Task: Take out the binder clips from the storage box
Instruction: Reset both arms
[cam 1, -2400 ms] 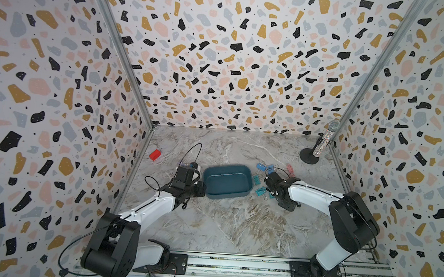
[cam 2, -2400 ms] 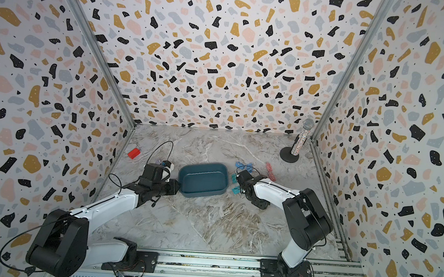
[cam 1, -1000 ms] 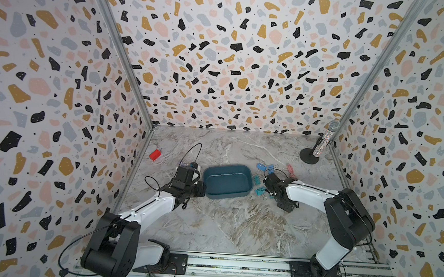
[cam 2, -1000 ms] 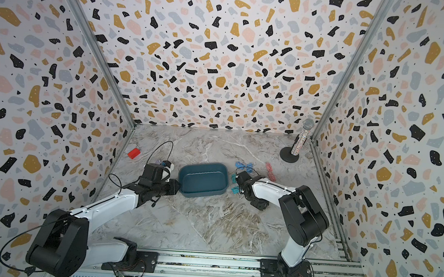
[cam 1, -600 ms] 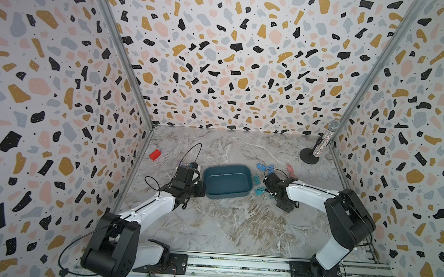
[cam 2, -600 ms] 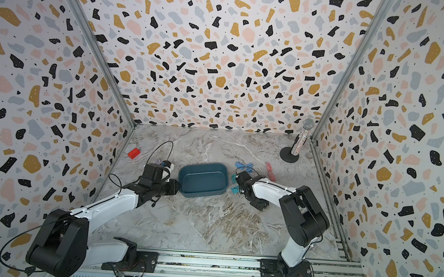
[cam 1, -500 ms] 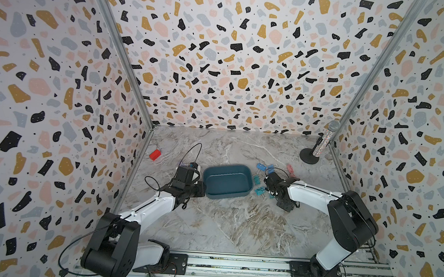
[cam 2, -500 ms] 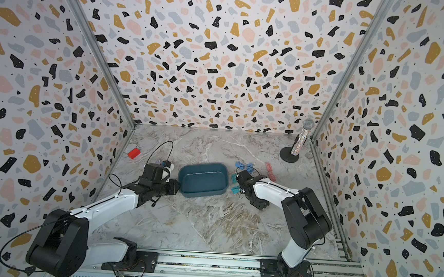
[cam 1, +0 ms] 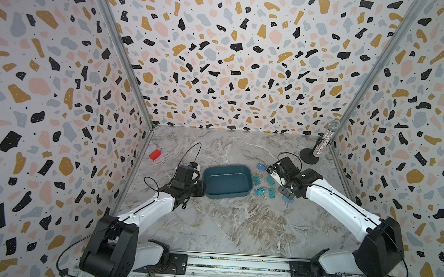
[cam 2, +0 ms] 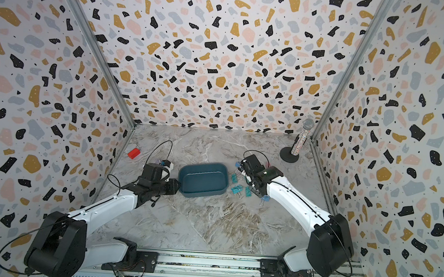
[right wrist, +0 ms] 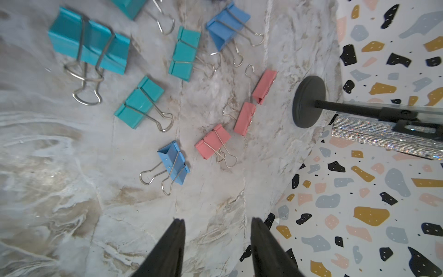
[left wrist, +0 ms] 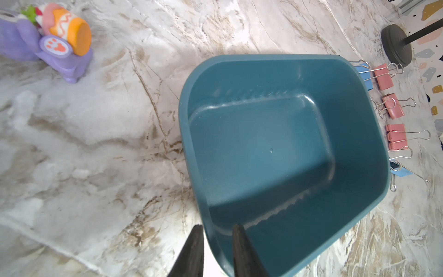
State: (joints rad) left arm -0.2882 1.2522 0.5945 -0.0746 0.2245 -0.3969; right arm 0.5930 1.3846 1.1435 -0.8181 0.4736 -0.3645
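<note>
Block (cam 1: 155, 154), red, lies by the left wall on the marble table (cam 1: 223, 224), well apart from everything else. A toy (left wrist: 48, 43), purple with an orange end, stands on the table apart from the box (cam 1: 227, 181); only the left wrist view shows it clearly. Next comes the left gripper (left wrist: 217, 249), part open astride the box's left end wall near the front corner, with one finger outside the rim and one inside. In both top views its arm reaches in low from the front left. The box sits flat mid-table, open side up, its floor bare. All the clips (cam 1: 260, 191) in view lie on the table just right of the box. The teal ones are nearest it and two of them lie side by side. Blue ones lie at the far and near ends of the group, and three pink ones (right wrist: 213, 141) lie farther right, toward the mic. The right gripper (right wrist: 217, 239) hangs well above the table beside the clips, released, with its jaws standing apart and nothing between them. The mic (cam 1: 322, 143), glittery, stands upright on a black round-based stand in the far right corner.
</note>
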